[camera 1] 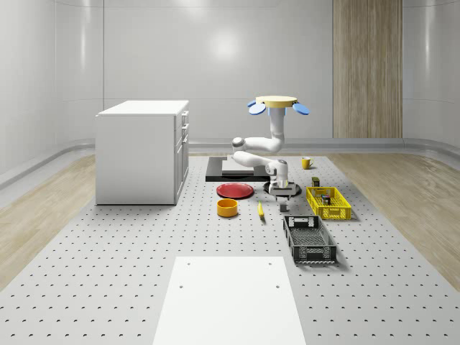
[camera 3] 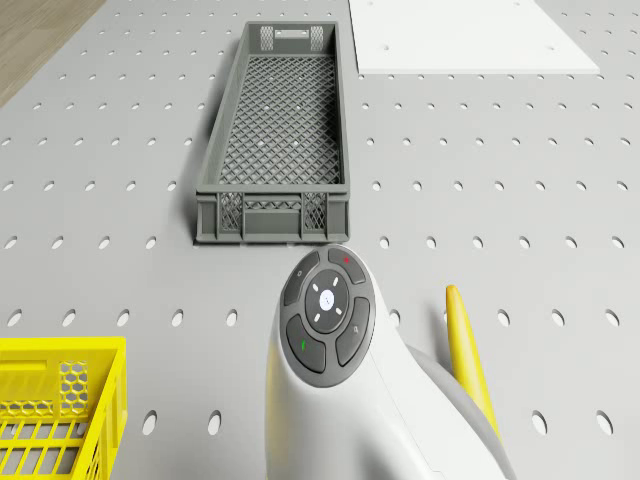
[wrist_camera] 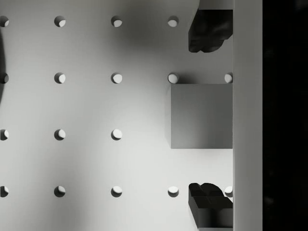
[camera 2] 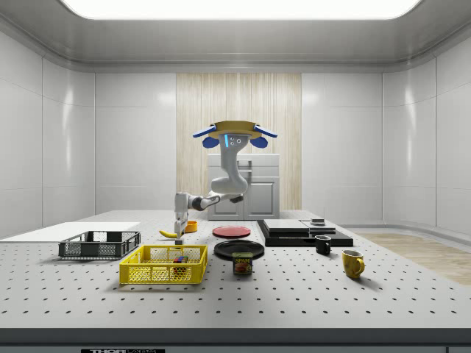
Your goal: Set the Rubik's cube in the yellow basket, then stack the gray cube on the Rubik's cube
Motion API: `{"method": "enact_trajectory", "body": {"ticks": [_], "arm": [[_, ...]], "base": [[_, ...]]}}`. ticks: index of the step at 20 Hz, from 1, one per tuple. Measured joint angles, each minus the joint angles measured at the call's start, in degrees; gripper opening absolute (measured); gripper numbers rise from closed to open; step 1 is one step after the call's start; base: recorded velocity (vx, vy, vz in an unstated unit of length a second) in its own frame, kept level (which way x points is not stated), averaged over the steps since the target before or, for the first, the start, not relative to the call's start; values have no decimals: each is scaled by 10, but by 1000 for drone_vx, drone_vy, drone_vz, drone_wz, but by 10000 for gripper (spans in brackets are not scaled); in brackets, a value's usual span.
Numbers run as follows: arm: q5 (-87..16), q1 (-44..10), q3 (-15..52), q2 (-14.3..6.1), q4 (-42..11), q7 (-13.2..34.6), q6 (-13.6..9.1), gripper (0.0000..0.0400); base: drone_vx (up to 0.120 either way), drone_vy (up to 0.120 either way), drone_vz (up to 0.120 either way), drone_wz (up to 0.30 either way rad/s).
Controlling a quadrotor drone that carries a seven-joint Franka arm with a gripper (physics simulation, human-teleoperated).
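The gray cube [wrist_camera: 202,116] lies on the perforated table, and in the wrist view one dark fingertip [wrist_camera: 207,31] stands on each side of it with a gap to the cube. My gripper [wrist_camera: 208,118] is open and points straight down just above the cube [camera 1: 284,208]. The Rubik's cube [camera 1: 325,199] sits inside the yellow basket [camera 1: 328,210], to the whole-scene view's right of the gripper [camera 1: 284,198]. The side view shows the Rubik's cube [camera 2: 179,259] in the basket [camera 2: 163,273] in front of the gripper [camera 2: 179,226]. The drone [camera 1: 277,103] hovers high above the table, behind the cube.
A dark gray basket [camera 1: 309,241] lies nearer the camera than the yellow one. A banana [camera 1: 260,210], an orange bowl [camera 1: 227,208] and a red plate [camera 1: 235,190] lie to the whole-scene view's left of the gripper. A black plate [camera 2: 239,248], a can [camera 2: 242,262], mugs [camera 2: 353,262] and a white cabinet [camera 1: 144,151] stand farther off.
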Motion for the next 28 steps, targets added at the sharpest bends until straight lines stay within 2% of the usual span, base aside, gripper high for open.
{"method": "enact_trajectory", "body": {"ticks": [19,28], "arm": [[-53,-8,-53,15,25,-4,16,400],[-64,-7,-62,22,30,-7,14,400]], "base": [[0,0,0,0],[0,0,0,0]]}}
